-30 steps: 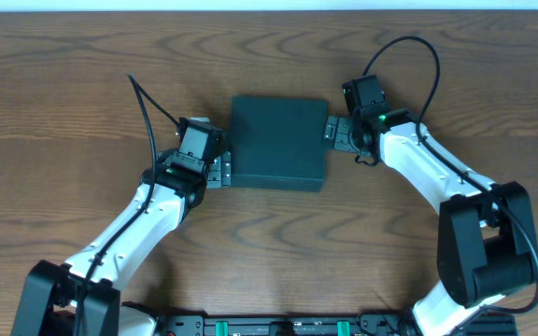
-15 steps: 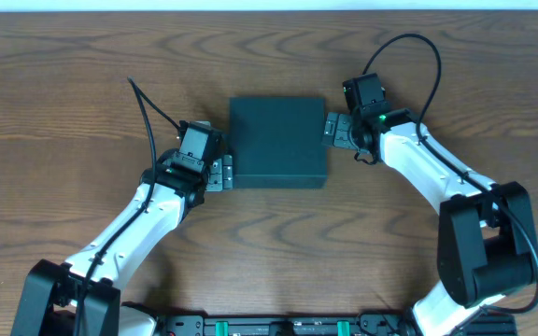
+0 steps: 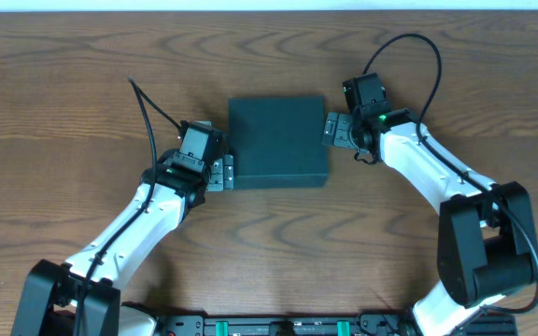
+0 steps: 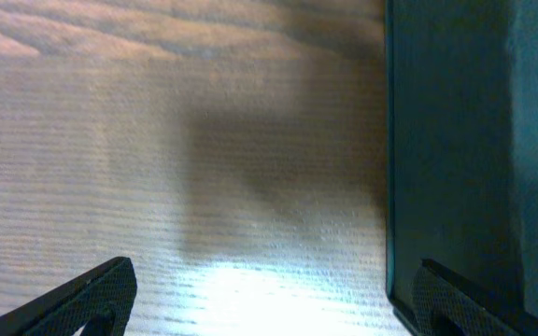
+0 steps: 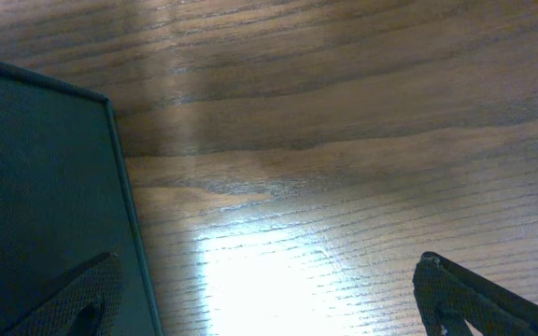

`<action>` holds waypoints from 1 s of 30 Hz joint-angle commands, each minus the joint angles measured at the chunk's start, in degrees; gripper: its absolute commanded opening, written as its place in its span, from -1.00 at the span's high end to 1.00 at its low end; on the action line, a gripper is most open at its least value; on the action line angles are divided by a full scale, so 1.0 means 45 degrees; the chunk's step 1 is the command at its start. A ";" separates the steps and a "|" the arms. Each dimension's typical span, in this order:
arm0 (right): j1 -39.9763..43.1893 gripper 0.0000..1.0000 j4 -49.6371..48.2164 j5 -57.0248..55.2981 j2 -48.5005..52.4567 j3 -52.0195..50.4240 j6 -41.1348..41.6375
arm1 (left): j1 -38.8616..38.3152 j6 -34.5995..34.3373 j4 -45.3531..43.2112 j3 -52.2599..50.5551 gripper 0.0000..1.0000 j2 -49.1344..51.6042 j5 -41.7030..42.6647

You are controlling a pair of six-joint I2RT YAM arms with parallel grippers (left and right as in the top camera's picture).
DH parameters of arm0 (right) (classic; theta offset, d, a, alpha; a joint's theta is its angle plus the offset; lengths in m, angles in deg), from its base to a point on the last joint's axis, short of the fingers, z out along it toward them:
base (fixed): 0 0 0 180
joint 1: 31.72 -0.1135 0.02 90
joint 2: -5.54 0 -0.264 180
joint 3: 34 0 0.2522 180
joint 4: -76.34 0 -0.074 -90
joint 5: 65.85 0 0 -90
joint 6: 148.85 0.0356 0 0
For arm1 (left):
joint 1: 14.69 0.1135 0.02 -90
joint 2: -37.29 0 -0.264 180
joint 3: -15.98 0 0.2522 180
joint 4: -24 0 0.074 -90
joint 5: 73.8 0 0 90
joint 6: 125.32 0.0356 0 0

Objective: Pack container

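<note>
Dark teal-green matte square cardboard container (image 3: 276,142) is sitting closed near the brown wooden table's (image 3: 63,93) middle. Left gripper (image 3: 222,174) and right gripper (image 3: 331,130) are flanking it, claws apart and empty. It is probably stiff, light and a bit slick, so gripping opposite side walls looks best.

- Container (image 4: 456,140): cut by top and right edges in left wrist view; contents hidden.
- Left gripper (image 4: 269,303), right gripper (image 5: 269,299): fingers clipped by bottom edge.
</note>
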 commanded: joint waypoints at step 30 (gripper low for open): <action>-0.3317 -0.98 0.7106 -0.1132 -1.2143 0.0000 -0.1161 | -0.0049 -0.0661 0.6946 0.0160 -0.91 -1.1443 0.0063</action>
